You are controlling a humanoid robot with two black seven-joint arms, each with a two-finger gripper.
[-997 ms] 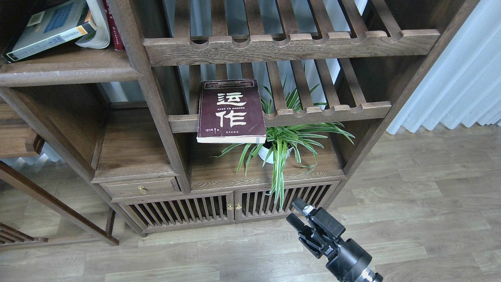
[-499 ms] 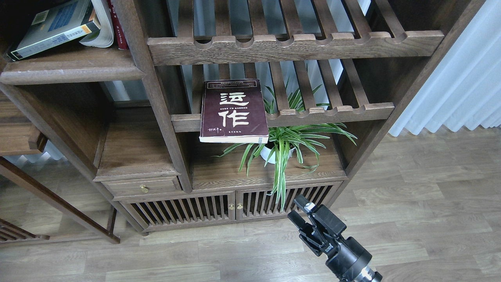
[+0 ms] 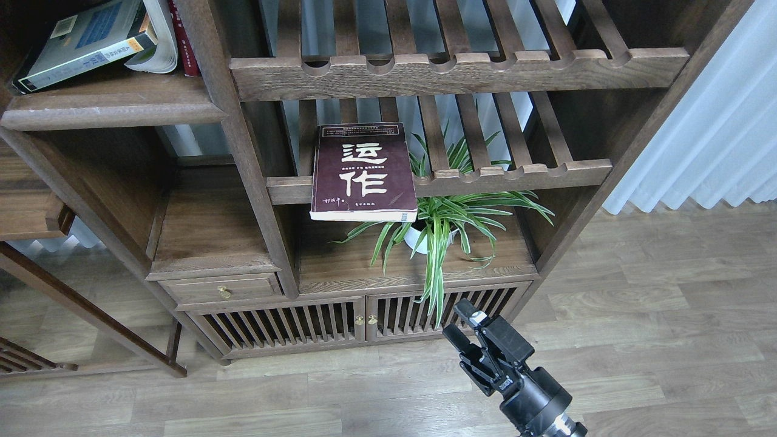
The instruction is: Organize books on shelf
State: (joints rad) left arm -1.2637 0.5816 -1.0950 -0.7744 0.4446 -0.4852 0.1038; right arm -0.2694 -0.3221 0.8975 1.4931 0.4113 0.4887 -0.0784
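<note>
Maroon book (image 3: 363, 172) overhangs the slatted rack's (image 3: 510, 173) front rail; right gripper (image 3: 462, 323), jaws released, hangs over bare floor (image 3: 655, 315).

This looks like a home living room or study. A large dark-brown wooden bookcase (image 3: 255, 182) with slatted racks, a small brass-knobbed drawer (image 3: 221, 289) and slatted cabinet doors (image 3: 358, 321) stands on a wood-plank floor (image 3: 655, 315). A potted spider plant (image 3: 446, 227) sits inside it, paperbacks (image 3: 91, 39) lie on its upper shelf (image 3: 109, 106), and white curtains (image 3: 722, 127) hang at right.
</note>
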